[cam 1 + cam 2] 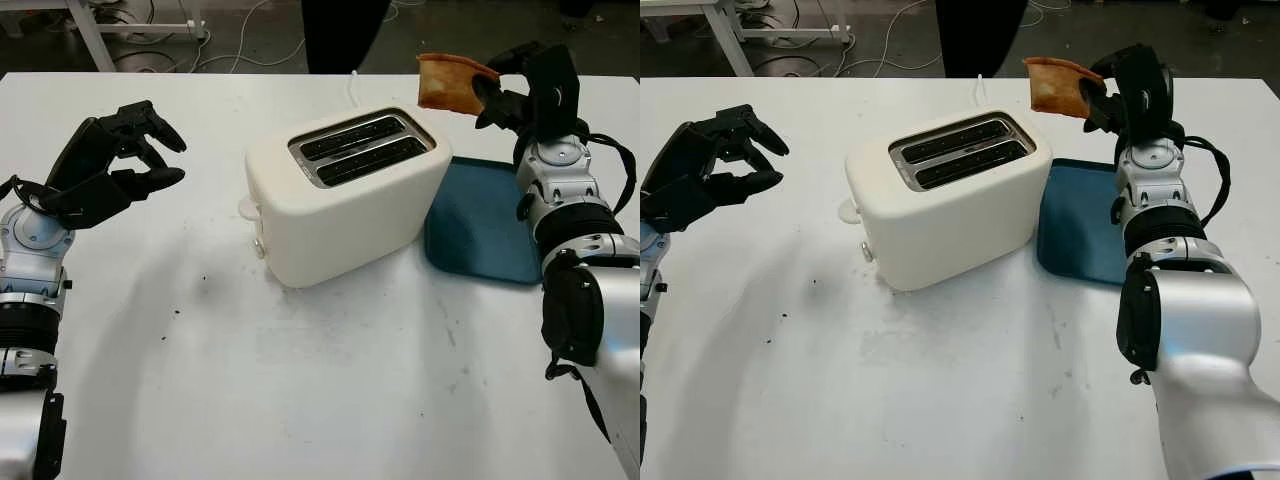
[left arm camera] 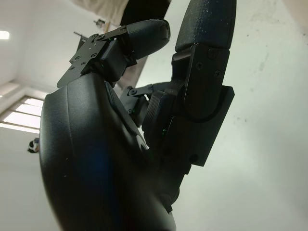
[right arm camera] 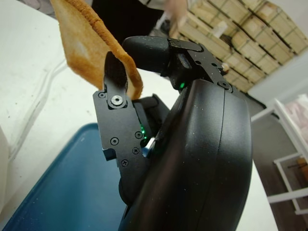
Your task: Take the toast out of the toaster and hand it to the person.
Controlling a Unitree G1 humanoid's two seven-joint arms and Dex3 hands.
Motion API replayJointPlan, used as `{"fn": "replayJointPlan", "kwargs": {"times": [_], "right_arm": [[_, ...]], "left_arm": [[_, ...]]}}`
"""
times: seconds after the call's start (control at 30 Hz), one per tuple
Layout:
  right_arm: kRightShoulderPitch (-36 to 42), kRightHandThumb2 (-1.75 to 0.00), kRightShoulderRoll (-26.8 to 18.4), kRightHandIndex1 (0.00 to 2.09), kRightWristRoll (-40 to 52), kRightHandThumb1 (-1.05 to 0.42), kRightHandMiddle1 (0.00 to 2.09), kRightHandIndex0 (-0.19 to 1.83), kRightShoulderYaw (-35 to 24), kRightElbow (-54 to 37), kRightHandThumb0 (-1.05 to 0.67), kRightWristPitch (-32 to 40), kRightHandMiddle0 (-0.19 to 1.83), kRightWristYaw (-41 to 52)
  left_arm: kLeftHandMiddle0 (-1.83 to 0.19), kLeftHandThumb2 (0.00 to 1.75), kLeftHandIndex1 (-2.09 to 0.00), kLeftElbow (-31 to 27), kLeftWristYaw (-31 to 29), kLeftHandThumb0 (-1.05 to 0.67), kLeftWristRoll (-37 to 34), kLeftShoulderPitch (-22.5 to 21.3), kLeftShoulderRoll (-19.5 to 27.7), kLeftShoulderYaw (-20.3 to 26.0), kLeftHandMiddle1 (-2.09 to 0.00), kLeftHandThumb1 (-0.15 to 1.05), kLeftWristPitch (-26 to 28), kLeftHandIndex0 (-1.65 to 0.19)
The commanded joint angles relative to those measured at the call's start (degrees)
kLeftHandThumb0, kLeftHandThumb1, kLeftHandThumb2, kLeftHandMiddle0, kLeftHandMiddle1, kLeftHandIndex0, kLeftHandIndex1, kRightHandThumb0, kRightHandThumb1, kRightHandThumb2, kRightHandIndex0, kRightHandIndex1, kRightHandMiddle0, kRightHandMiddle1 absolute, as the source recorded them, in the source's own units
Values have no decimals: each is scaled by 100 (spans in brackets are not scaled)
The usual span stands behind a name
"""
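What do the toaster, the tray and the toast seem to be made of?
Toaster: probably cream plastic with a smooth matt shell; the slot surround looks like shiny metal.
Tray: likely plastic, dull blue with a rounded rim.
Toast, held in the right hand: bread, browned, with a darker crust edge.

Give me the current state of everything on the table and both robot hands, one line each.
Toast: out of the toaster, held in the air above the table.
Toaster: upright on the table, both slots empty.
Blue tray: flat beside the toaster, nothing on it.
Right robot hand: shut on the toast.
Left robot hand: raised at the left, holding nothing.
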Motion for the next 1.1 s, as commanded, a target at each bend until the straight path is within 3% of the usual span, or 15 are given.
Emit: {"fn": "replayJointPlan", "kwargs": {"times": [0.0, 1.07], "right_arm": [[-60, -29, 31, 175, 41, -92, 175, 89, -16, -58, -19, 79, 52, -31], [-47, -26, 63, 175, 10, -92, 175, 91, 79, -69, -20, 0, 56, -55]], "left_arm": [[-64, 23, -134, -4, 25, -105, -9, -6, 21, 11, -134, 92, -11, -45], [-62, 23, -136, 0, 25, -105, -17, -10, 14, 13, -135, 92, -57, -44]]}}
